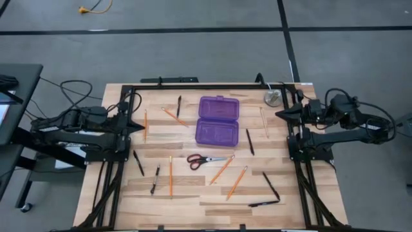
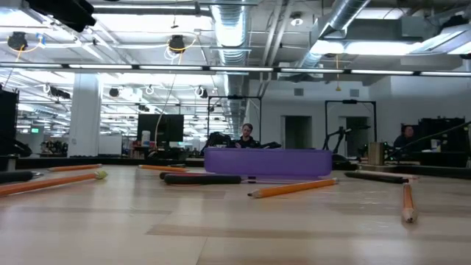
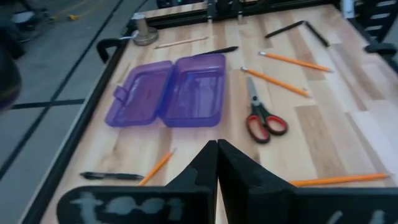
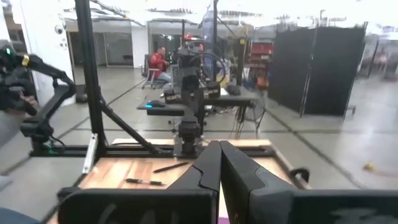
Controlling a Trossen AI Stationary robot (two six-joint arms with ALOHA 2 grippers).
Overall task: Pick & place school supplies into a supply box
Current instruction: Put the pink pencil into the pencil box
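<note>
High view
worktop (image 1: 193, 193): pale wood planks, butcher-block pattern, black metal frame round the edges.
supply box (image 1: 217, 120): translucent purple plastic, rounded corners, lid hinged open flat, both halves side by side near the middle of the far half of the worktop. Nothing visible inside.
scissors (image 1: 205, 160): red-and-black loop handles, thin metal blades, lying flat just near-side of the box.
pencils (image 1: 222, 170): thin orange sticks, scattered; two angled ones beside the scissors, one near the left arm, others around the box.
pens (image 1: 249, 141): thin black, scattered; one just right of the box, a pair forming an L near the right front corner.
metal disc (image 1: 273, 97): round, silver, far right corner.
left gripper (image 1: 137, 126): fingers pressed together to a point, holding nothing, at the left edge, well apart from the box.
right gripper (image 1: 282, 114): pressed together, holding nothing, at the right edge near the disc.

Low view
box: low purple slab, mid-distance, the scissors lying in front of it.
pencil (image 2: 293, 189): hexagonal orange, lying flat in front of the box.
background: person seated behind the box, far off in the room.

Left wrist view
gripper fingers (image 3: 205, 165): dark, matte, tips meeting, aimed at the box.
box: both shallow trays face up, smooth and glossy.
scissors: blades together, beside the box.

Right wrist view
gripper fingers (image 4: 208, 165): dark wedge, tips meeting, above the worktop edge; left arm opposite.
</note>
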